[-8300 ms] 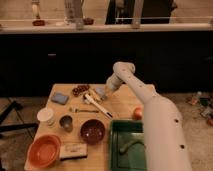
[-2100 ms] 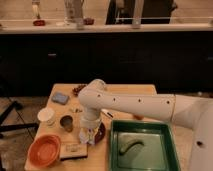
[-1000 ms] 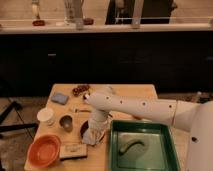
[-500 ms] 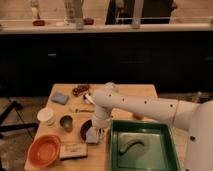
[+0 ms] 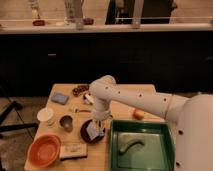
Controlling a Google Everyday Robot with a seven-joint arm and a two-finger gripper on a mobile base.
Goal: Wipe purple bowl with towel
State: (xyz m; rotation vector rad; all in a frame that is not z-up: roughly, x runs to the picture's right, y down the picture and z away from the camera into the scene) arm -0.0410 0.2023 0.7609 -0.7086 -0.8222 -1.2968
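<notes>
On the wooden desk [image 5: 125, 95], from the left: an orange bowl [image 5: 44, 150] at the near corner, a white cup [image 5: 46, 116] behind it, a blue folded cloth [image 5: 60, 98] further back, then a small metal cup [image 5: 66, 122]. Next comes the purple bowl [image 5: 87, 134], with the tool [image 5: 96, 127] held above it, its fingers pinching the pale towel [image 5: 93, 131]. A green tray [image 5: 142, 147] sits just beside the bowl on the right.
</notes>
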